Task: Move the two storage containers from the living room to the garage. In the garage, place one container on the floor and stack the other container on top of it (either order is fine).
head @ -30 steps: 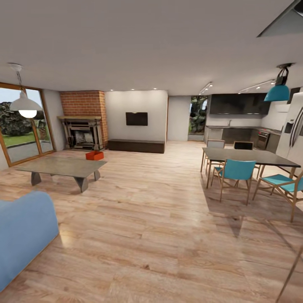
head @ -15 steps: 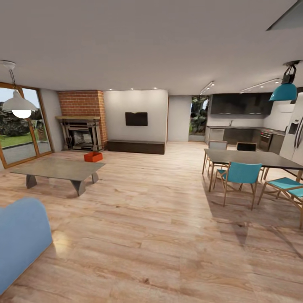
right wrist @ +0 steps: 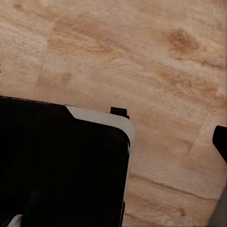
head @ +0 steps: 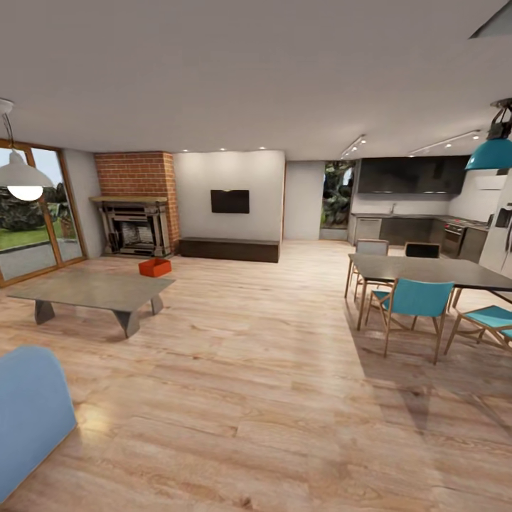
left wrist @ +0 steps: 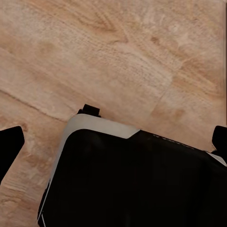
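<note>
Your whole view has slid since a second ago: the blue sofa (head: 28, 419) has shrunk toward the lower left corner, and the dining table (head: 434, 271) and teal chairs (head: 416, 302) have drifted right, so the camera is moving and turning with the base, not the furniture. An orange-red container (head: 154, 267) sits on the light wood floor (head: 270, 398) of the living room, just past the far corner of the low grey tabletop (head: 96, 290) and in front of the brick fireplace (head: 137, 204); it is well apart from you (I can make out just one bin there, and whether the second sits with it is too small to tell). Both wrist cameras look down at wood planks and the robot's dark base (left wrist: 132, 179). Dark fingertips of the left pincer (left wrist: 113, 142) show at opposite edges of its view, so it looks spread and holds nothing; for the right pincer only one fingertip (right wrist: 221, 142) shows, so I cannot tell its state. Judging by this, you are on the approach, with nothing picked up yet.
</note>
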Motion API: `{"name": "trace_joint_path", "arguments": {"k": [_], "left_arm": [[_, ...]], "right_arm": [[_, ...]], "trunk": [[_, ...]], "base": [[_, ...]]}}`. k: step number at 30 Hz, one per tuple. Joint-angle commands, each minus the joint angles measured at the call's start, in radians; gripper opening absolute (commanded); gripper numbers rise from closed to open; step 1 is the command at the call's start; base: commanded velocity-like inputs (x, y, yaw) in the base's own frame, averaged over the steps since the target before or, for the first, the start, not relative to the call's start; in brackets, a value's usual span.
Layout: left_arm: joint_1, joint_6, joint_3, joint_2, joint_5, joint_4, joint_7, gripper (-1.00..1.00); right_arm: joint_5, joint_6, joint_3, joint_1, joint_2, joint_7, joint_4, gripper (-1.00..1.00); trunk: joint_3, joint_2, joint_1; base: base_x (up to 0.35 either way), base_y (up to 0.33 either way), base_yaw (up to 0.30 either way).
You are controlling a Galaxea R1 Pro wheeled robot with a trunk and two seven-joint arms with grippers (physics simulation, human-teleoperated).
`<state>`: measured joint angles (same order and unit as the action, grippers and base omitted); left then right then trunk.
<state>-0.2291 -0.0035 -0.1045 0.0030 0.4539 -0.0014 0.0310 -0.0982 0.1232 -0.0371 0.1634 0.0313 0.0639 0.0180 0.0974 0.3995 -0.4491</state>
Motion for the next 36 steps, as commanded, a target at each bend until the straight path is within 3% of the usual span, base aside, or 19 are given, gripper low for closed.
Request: {"name": "trace_joint_path", "arguments": {"k": [1,36], "left_arm": [[0.0,-0.001,-0.009,0.0,0.008,0.0,0.003,1.0],[0.0,-0.001,-0.008,0.0,0.009,0.0,0.003,1.0]], "right_arm": [[-0.008,0.004,-0.002,0.001,0.0,0.0,0.002,1.0],[-0.006,-0.003,-0.003,0.001,-0.004,0.0,0.002,1.0]], "trunk": [[0.0,0.001,-0.001],[0.0,0.001,-0.001]], "base": [[0.322,0.0,0.0],[0.323,0.0,0.0]]}}
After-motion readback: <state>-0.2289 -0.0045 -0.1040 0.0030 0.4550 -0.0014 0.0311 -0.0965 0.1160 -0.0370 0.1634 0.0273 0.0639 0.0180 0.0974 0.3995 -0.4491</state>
